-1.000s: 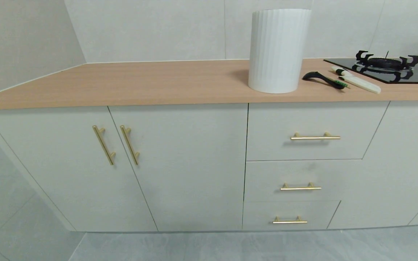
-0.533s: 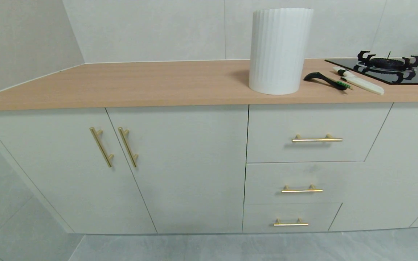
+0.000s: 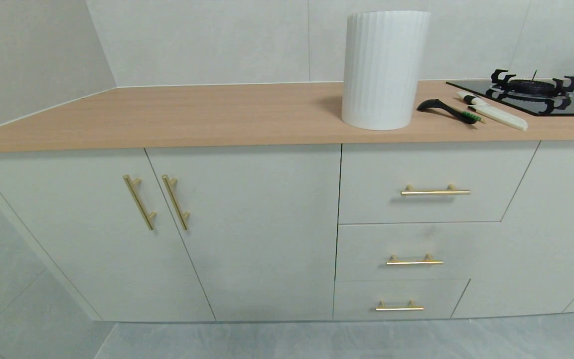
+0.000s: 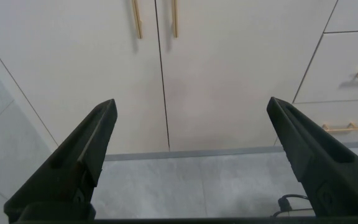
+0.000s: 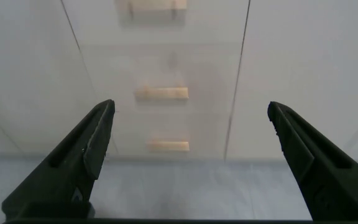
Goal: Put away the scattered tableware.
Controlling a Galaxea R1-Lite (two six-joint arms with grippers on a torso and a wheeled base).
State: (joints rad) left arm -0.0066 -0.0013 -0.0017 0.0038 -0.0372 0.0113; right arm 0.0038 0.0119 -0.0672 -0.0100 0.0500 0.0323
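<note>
Little of the task looks done: the tableware lies loose on the wooden countertop (image 3: 192,114) at the far right, a black-handled utensil (image 3: 445,109) and, just beside it on the right, a pale knife-like utensil (image 3: 496,115), both near the counter's front edge. Neither gripper holds anything. The left gripper (image 4: 191,102) has its fingers spread wide and faces the double cabinet doors (image 3: 167,234), low down near the floor. The right gripper (image 5: 191,106) is likewise spread wide before the drawer stack (image 3: 416,224). All three drawers are shut, so picking up and stowing both pieces remains. A tall white ribbed container (image 3: 384,70) stands just left of the utensils, perhaps their holder, and would crowd a reach from the left. The black hob (image 3: 531,94) sits close behind them.
</note>
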